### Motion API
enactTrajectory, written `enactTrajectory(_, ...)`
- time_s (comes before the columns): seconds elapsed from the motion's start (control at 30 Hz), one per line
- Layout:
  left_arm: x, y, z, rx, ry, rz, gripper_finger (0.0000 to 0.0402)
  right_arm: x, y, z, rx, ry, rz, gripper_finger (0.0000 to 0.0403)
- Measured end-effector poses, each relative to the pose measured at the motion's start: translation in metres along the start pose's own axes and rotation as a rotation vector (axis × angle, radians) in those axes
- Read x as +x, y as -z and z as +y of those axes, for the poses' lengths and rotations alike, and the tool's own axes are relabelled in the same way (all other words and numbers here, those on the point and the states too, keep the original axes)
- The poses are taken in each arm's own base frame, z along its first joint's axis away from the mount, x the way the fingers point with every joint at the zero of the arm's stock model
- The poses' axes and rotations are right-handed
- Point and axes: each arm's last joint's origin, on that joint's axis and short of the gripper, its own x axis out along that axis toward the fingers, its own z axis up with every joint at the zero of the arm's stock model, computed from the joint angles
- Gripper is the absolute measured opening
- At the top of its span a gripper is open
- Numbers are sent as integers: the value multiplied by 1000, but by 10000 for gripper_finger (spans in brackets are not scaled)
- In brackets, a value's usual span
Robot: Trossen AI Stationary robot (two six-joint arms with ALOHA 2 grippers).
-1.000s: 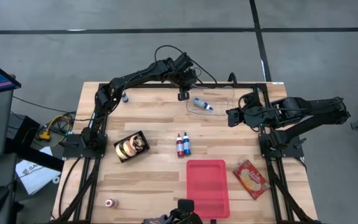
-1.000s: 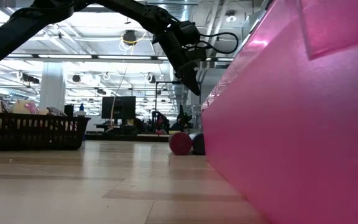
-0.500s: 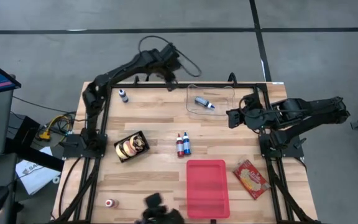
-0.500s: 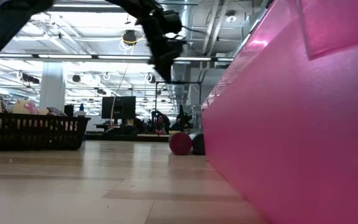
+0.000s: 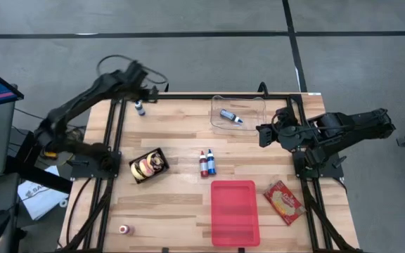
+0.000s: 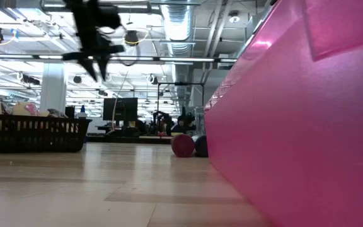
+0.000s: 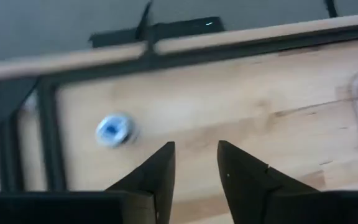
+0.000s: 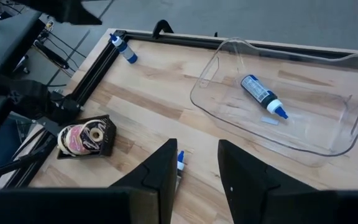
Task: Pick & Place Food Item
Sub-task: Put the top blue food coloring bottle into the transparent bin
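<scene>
My left gripper (image 5: 150, 88) hangs open and empty over the table's far left corner, blurred in the low view (image 6: 96, 58). A small blue-capped bottle (image 7: 112, 129) stands on the wood just beside it (image 5: 140, 107). My right gripper (image 5: 261, 133) waits open and empty at the right, just near of a clear tub (image 8: 284, 99). In the tub lies another blue-capped bottle (image 8: 263, 94). A black tray of round pastries (image 5: 148, 165) rests left of centre. A red food packet (image 5: 283, 200) lies flat at the near right.
A red and a blue bottle (image 5: 207, 163) lie side by side at the table's middle. A red tray (image 5: 234, 211) sits at the near edge and fills the right of the low view (image 6: 295, 126). A small red-topped item (image 5: 124, 229) stands near left. A black frame rail (image 7: 48, 130) borders the table.
My left gripper has swung quickly from the clear tub's far left corner along the far edge toward the table's left, rising a little and rolling about its own line. It carries nothing. The bottle in the tub lies as before. A dark shape at the near edge has left.
</scene>
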Motion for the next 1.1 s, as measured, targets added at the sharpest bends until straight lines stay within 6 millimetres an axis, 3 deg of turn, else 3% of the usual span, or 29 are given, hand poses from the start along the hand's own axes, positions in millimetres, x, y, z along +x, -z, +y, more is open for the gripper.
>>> enactTrajectory(0.2,-5,21,34,-89,-28,-20,167,0,0,0,-15,0,0,110)
enactTrajectory(0.43,23,12,32,-60,-73,36,211,0,-1,1,-14,-9,3,110)
enactTrajectory(0.73,70,7,22,7,-150,142,197,-3,3,3,24,-34,12,110)
enactTrajectory(1.1,74,4,26,-1,-185,122,194,-8,8,6,55,-57,4,110)
